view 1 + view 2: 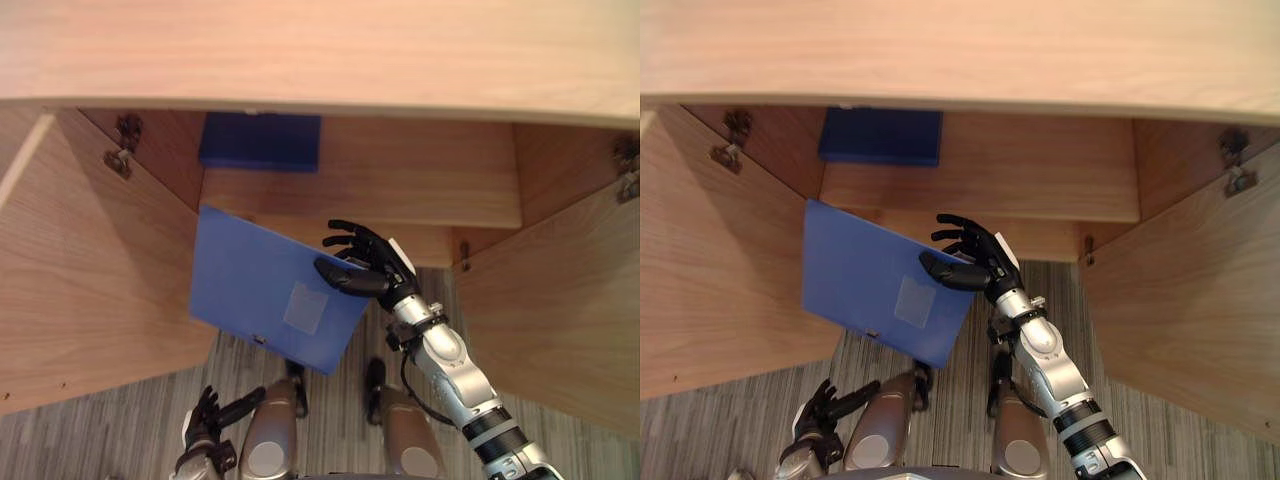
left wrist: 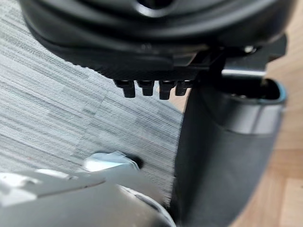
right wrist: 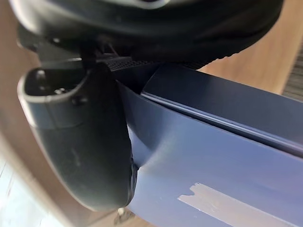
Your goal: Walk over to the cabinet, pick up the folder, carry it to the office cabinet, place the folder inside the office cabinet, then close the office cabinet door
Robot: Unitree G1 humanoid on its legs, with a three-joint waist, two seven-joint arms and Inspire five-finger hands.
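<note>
**Folder's gripped, shelf is next**

Fingers (image 1: 348, 240) and thumb of the right hand (image 1: 368, 265) pinch the blue folder (image 1: 260, 280) by its edge, tilted, just outside the open cabinet (image 1: 420, 185). I'd level it first, then slide it in slowly. Left hand (image 1: 205, 425) hangs low, relaxed.

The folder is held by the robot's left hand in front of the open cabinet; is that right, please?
Not quite: the right hand holds the folder, as the left eye view shows; it is in front of the open cabinet. The left hand hangs low.
</note>
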